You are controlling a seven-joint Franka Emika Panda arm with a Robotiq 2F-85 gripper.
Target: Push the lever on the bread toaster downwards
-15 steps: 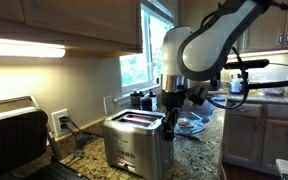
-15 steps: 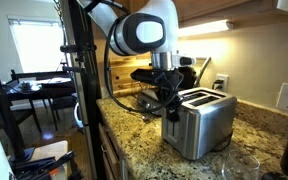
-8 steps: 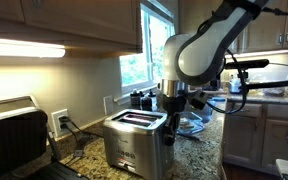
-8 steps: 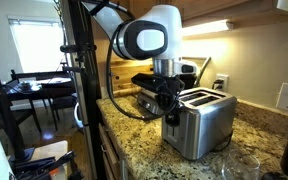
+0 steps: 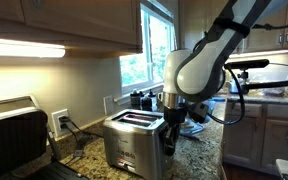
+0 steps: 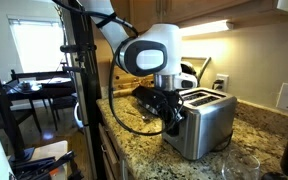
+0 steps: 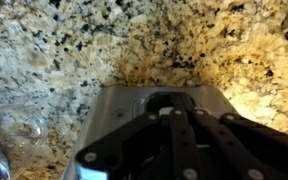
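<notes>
The speckled granite countertop [image 5: 202,152] bears the bread toaster [image 5: 134,143] near its middle, upright with its slots facing up. At nine o'clock from it stands a black-and-silver grill [image 5: 14,130]. In an exterior view a clear glass [image 6: 240,168] sits at five o'clock of the toaster, away from the counter's front edge. The wrist view shows bare stone from ten through three o'clock.

silver, black and speckled stone
brushed silver bread toaster [image 5: 132,146]; black gripper [image 6: 172,119] under a white arm [image 6: 149,55]; countertop [image 7: 54,50] mottled tan, cream and black; pale beige wall [image 5: 44,92]; brown cabinets [image 5: 74,20].
</notes>
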